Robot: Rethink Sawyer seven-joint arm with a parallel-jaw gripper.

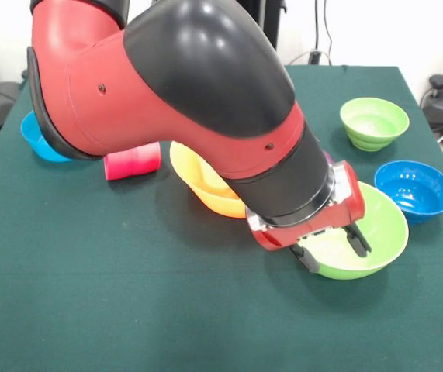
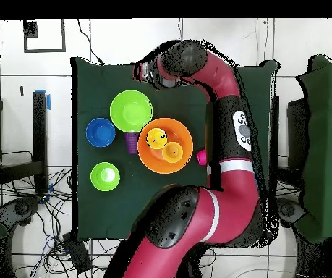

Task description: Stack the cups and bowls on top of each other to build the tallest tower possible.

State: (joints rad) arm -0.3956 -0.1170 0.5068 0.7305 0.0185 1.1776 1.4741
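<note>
gripper point(image 1: 335, 246) reaching toward large lime green bowl point(image 1: 376, 232), fingers spread short of rim, not yet clamping | likely lifting it onto large orange bowl point(image 2: 148, 154) holding two yellow cups point(image 2: 156, 137)

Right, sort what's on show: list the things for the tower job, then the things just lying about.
Job: large orange bowl, large lime bowl, small lime bowl, blue bowl, other blue bowl, red-pink cup, purple cup, pale yellow cup, yellow-orange cup.
Lying about: floor cables.
</note>
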